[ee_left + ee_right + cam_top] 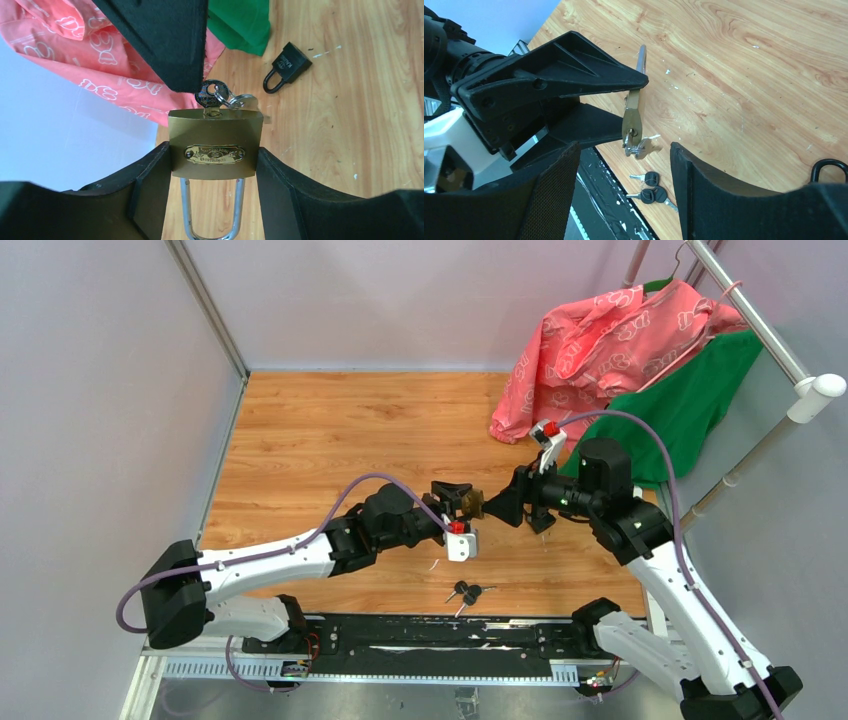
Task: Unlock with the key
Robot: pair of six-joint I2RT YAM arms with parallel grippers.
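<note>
Left hand point(212, 172) pinching brass padlock point(215, 135) by its sides, key point(210, 94) seated in its keyhole (ring dangling), right hand point(623, 165) spread, close by the key.

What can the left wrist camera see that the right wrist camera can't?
Only the left wrist view shows the pink cloth, the green cloth and the nameplate on the brass padlock. Only the right wrist view shows the black-headed keys lying on the table. Both show the brass padlock gripped by the left fingers, with a key in it.

Gold-brass padlock point(215, 145), silver key point(212, 94), pink patterned cloth point(60, 30).
</note>
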